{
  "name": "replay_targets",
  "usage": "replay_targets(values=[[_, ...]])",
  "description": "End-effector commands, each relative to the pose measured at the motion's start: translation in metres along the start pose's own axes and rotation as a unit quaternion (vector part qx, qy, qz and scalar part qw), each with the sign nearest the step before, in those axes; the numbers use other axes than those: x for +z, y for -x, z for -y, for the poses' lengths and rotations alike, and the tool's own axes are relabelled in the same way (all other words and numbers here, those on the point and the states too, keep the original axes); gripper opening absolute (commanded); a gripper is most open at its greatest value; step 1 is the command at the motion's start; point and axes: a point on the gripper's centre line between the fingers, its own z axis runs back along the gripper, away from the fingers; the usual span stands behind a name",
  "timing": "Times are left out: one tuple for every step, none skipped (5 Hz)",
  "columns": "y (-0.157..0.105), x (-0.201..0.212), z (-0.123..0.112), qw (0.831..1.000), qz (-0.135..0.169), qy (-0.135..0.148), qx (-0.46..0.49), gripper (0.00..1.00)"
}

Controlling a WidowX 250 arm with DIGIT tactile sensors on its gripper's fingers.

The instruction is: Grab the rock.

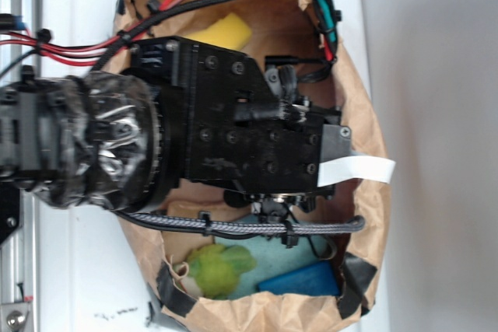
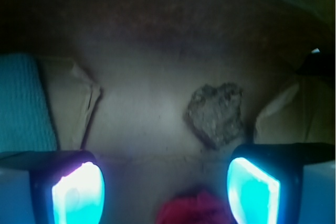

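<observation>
In the wrist view we see the small lumpy grey-brown rock (image 2: 216,114) lying on the brown paper floor of the bag (image 2: 142,103), just ahead of our open, empty jaws and closer to the right-hand glowing finger (image 2: 252,187) than the other.

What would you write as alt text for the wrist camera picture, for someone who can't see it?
A small rough grey-brown rock lies on the brown paper floor of a bag, just ahead of the open gripper, nearer its right-hand glowing fingertip. A teal cloth sits at the left edge, and a red wad shows at the bottom.
</observation>
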Motion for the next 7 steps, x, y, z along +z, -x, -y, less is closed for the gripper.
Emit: replay_targets(values=[[-0.026, 0.002, -0.006, 0.999, 0.034, -0.032, 0.005, 1.0], [-0.024, -0.003, -0.009, 0.999, 0.036, -0.038, 0.001, 1.0], [-0.022, -0.007, -0.01, 0.999, 0.035, -0.04, -0.004, 1.0], [-0.025, -0.014, -0.017, 0.999, 0.021, -0.025, -0.006, 1.0], [-0.03, -0.018, -0.023, 1.0, 0.009, -0.016, -0.004, 1.0], [-0.031, -0.025, -0.022, 1.0, 0.009, -0.026, -0.004, 1.0], [-0.034, -0.03, -0.024, 0.999, 0.016, -0.039, 0.005, 1.0]])
